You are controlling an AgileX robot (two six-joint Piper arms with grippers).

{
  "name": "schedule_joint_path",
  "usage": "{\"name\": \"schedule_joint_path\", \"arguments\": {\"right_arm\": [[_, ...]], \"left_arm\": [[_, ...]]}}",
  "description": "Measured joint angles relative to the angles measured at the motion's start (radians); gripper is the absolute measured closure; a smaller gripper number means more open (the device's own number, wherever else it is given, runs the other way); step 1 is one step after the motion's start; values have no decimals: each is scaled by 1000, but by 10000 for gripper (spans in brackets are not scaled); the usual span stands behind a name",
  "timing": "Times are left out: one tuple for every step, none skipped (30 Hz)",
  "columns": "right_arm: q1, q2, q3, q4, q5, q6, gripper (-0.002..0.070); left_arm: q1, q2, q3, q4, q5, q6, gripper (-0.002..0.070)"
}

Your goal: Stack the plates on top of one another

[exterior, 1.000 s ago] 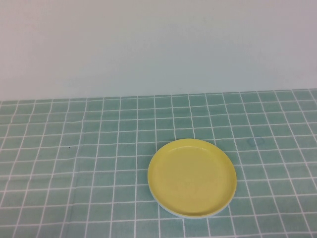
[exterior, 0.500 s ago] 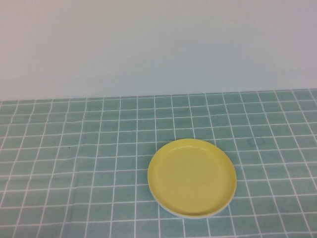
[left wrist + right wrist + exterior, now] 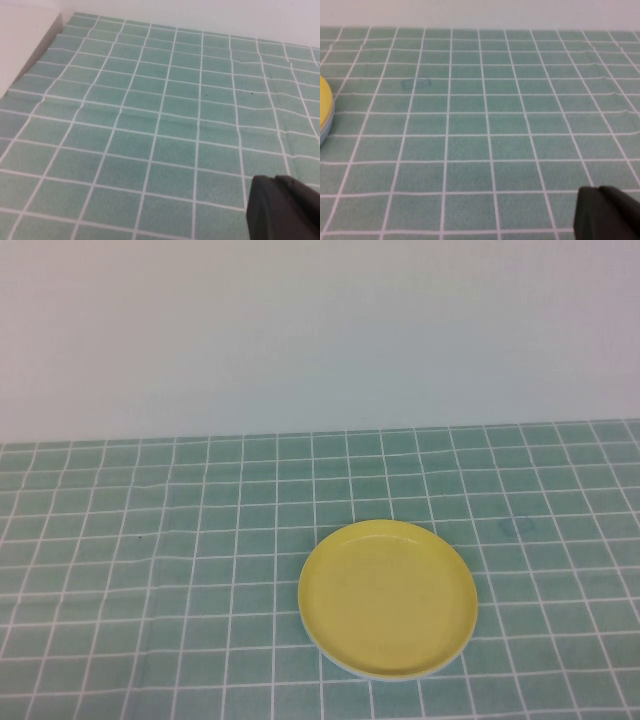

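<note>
The yellow plate (image 3: 388, 598) lies right of centre on the table, on top of the stack of plates. Under its near-left edge a thin light blue rim (image 3: 335, 662) peeks out. In the right wrist view the same yellow plate (image 3: 324, 96) shows only as an edge, with the light blue rim (image 3: 324, 131) beneath it. Neither arm appears in the high view. My left gripper (image 3: 274, 179) is shut and holds nothing, hovering over bare cloth far from the plates. My right gripper (image 3: 598, 190) is likewise shut and holds nothing, well to the side of the stack.
A green tablecloth with a white grid (image 3: 150, 570) covers the table, with slight creases. A plain white wall (image 3: 320, 330) stands along the back edge. In the left wrist view a white surface (image 3: 25, 40) borders the cloth's edge.
</note>
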Motion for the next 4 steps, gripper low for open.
{"name": "schedule_joint_path", "arguments": {"right_arm": [[0,0,0,0,0,0,678],[0,0,0,0,0,0,678],[0,0,0,0,0,0,678],[0,0,0,0,0,0,678]], "left_arm": [[0,0,0,0,0,0,675],[0,0,0,0,0,0,675],[0,0,0,0,0,0,676],[0,0,0,0,0,0,676]]}}
